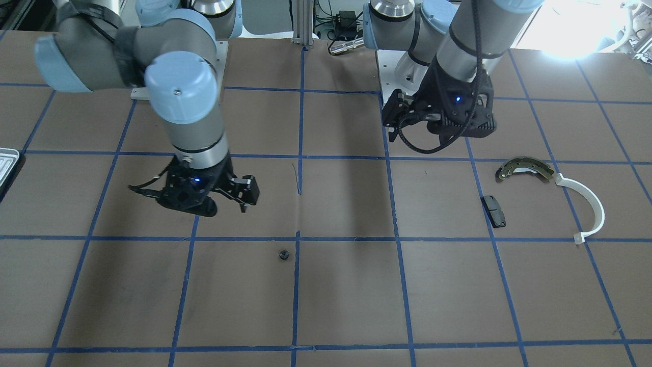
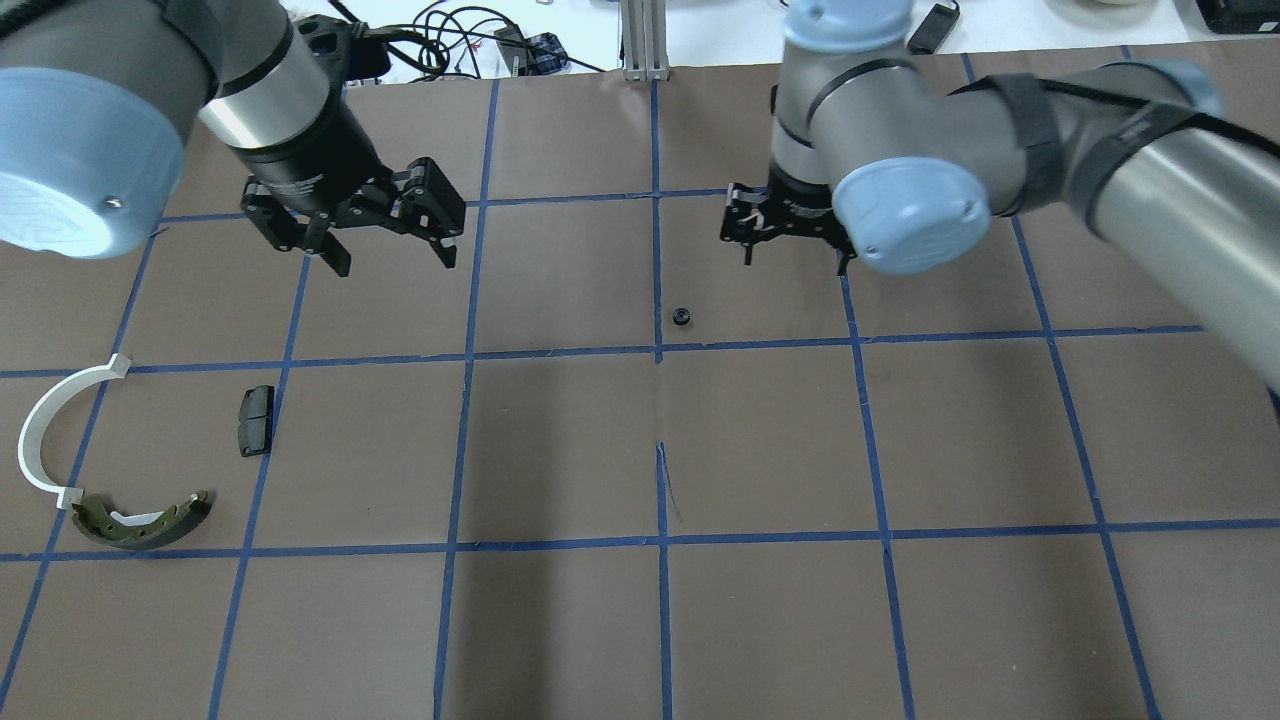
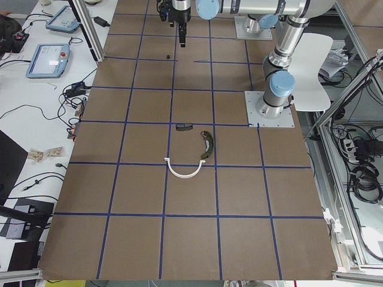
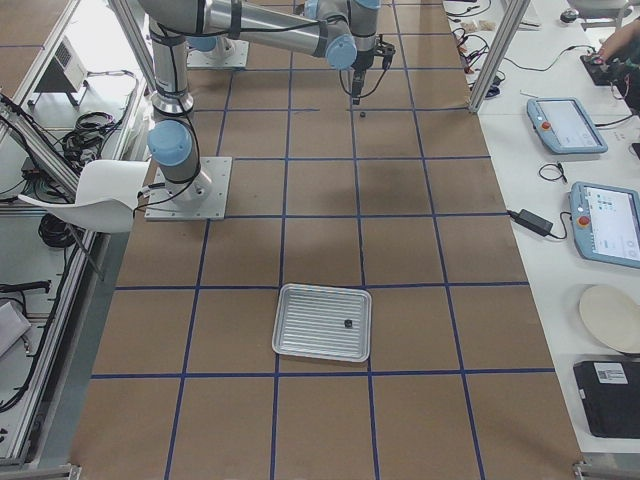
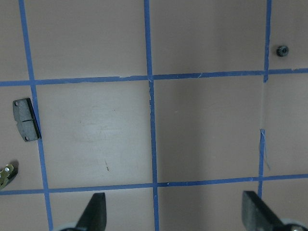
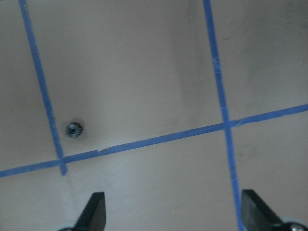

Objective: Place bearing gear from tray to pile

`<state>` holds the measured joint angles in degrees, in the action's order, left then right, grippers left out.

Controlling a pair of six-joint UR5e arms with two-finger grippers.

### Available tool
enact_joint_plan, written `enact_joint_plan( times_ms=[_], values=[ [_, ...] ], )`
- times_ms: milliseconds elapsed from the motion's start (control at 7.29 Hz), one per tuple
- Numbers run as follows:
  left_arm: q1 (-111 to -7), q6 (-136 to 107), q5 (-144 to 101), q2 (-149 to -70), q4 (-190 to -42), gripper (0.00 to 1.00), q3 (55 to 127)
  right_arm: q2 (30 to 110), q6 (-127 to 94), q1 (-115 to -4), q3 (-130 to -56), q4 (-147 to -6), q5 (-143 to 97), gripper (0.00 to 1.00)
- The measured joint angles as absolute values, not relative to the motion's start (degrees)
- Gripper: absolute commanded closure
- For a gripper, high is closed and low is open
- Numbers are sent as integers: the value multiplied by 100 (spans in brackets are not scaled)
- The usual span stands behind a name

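Observation:
The small black bearing gear (image 2: 682, 318) lies on the brown table by the centre blue line, also in the front view (image 1: 283, 255) and both wrist views (image 5: 282, 50) (image 6: 74, 129). My right gripper (image 2: 795, 258) hovers open and empty just beyond and to the right of it. My left gripper (image 2: 395, 255) is open and empty, well left of the gear. The pile lies at the left: an olive-bronze shoe (image 2: 140, 520), a white arc (image 2: 45, 430), a black pad (image 2: 255, 420). The silvery ribbed tray (image 4: 322, 300) holds one small dark part (image 4: 347, 323).
The table is brown with a grid of blue tape. The tray's corner shows at the front view's left edge (image 1: 7, 163). Cables and tablets lie on side benches (image 3: 48, 60) beyond the table edge. The arm bases stand on plates (image 3: 270, 110).

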<state>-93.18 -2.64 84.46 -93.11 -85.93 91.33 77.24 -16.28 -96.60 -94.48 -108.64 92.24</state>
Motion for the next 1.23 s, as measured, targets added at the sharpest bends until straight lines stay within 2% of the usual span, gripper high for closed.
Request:
enact_joint_plan(
  times_ms=[411, 686, 1234],
  values=[
    [-10253, -1088, 8244, -10488, -7135, 0, 9215, 8376, 1388, -7512, -9449, -10029, 9461, 0],
    [-10834, -1810, 8482, -11393, -6197, 0, 9155, 8291, 3226, -5970, -9455, -10174, 9606, 0],
    [-11418, -2945, 9066, -12589, -5391, 0, 8807, 6700, 5657, -4166, -9438, -12019, 9327, 3]
  ],
)
